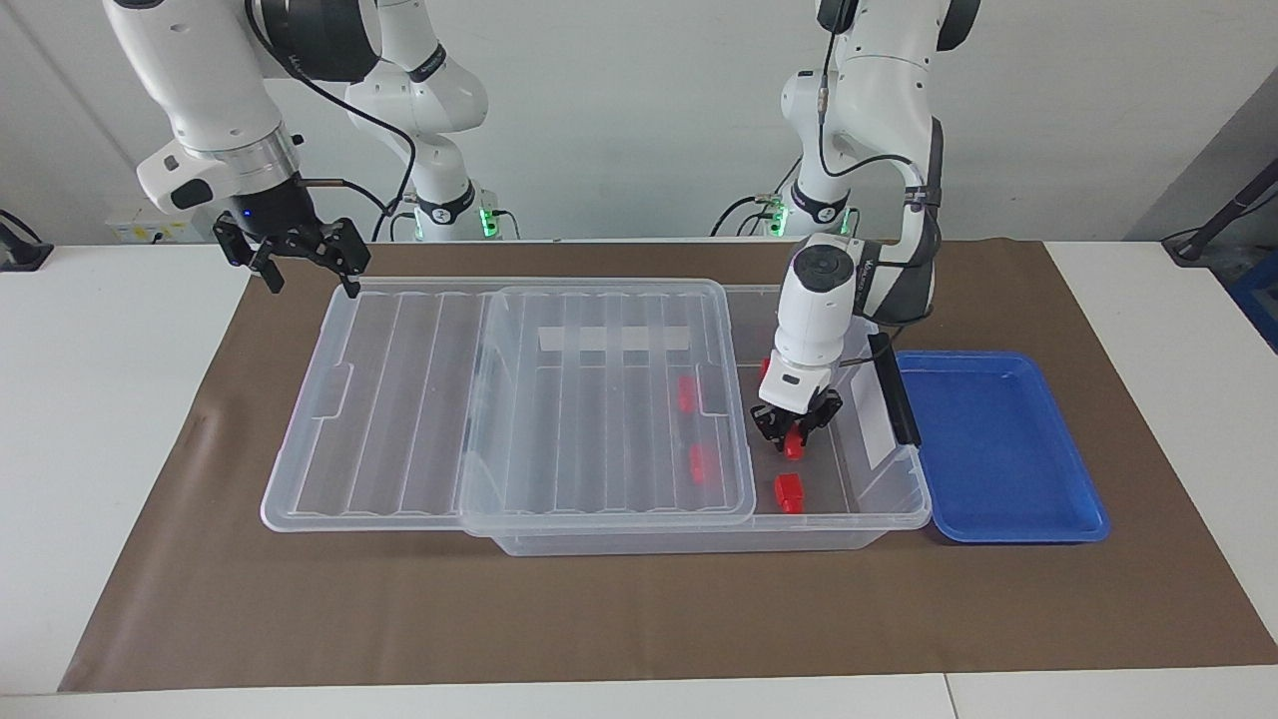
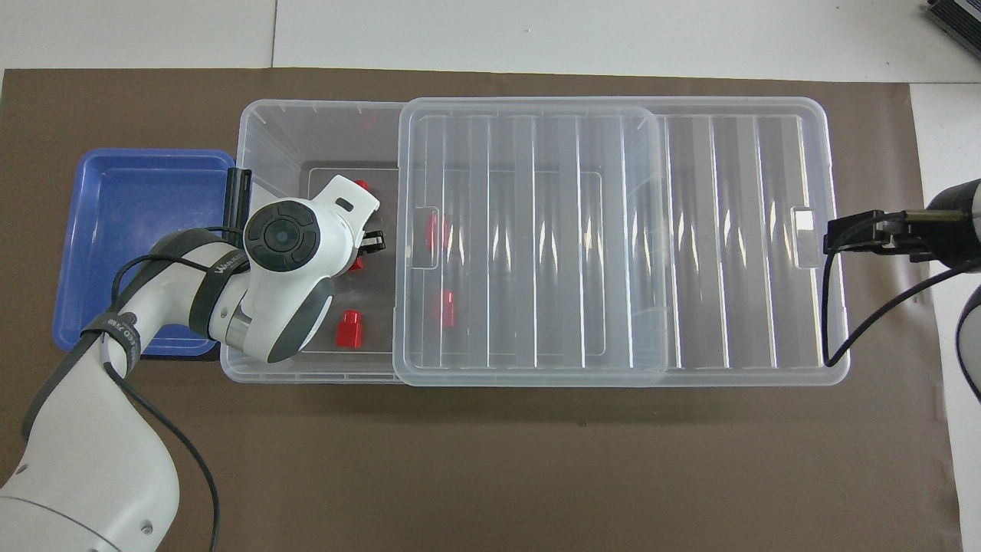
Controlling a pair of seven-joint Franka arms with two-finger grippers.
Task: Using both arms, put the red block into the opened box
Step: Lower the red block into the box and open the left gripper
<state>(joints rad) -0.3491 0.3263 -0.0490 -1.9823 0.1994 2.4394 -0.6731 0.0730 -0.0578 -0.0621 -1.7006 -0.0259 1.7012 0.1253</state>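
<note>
The clear box (image 1: 884,517) (image 2: 260,126) has its ribbed lid (image 1: 399,399) (image 2: 690,230) slid toward the right arm's end, so the end by the left arm is uncovered. My left gripper (image 1: 795,431) (image 2: 366,247) is down inside that uncovered part, shut on a red block (image 1: 795,445). Another red block (image 1: 789,492) (image 2: 351,330) lies loose on the box floor, farther from the robots in the facing view. Two more red blocks (image 1: 686,394) (image 1: 699,462) show through the lid. My right gripper (image 1: 312,283) (image 2: 834,234) hangs open over the lid's outer end.
A shallow blue tray (image 1: 998,449) (image 2: 138,230) sits against the box at the left arm's end of the table. A black handle (image 1: 892,389) runs along that end of the box. Everything rests on a brown mat (image 1: 639,609).
</note>
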